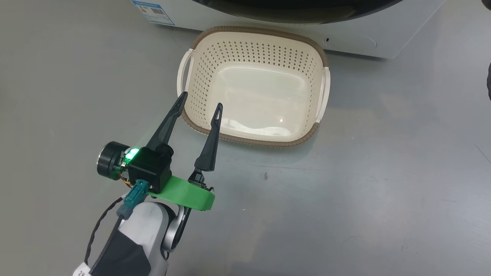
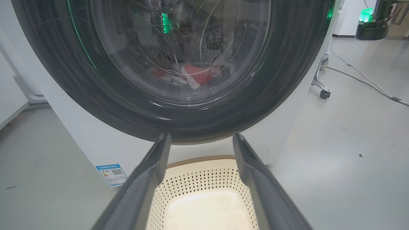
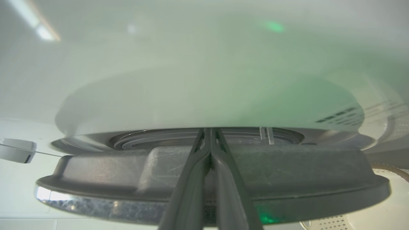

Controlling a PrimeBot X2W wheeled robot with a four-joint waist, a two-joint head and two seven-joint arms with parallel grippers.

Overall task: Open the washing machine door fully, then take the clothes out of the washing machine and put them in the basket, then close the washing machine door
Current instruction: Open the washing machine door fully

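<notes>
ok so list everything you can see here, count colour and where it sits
washing machine: one, white, behind the basket
door: one, black rim with clear glass, on the machine's front
clothes: small heap, number unclear, red and white, in the drum behind the glass
basket: one, cream with brown rim, on the floor before the machine
label: one, blue, low on the machine's front
cables: at least two, greyish, on the floor beside the machine
wheeled leg: one, metal, beside the machine
floor: grey
left gripper: one, dark fingers, open, by the basket's near rim
right gripper: one, dark fingers, shut, tips at the door's edge
</notes>
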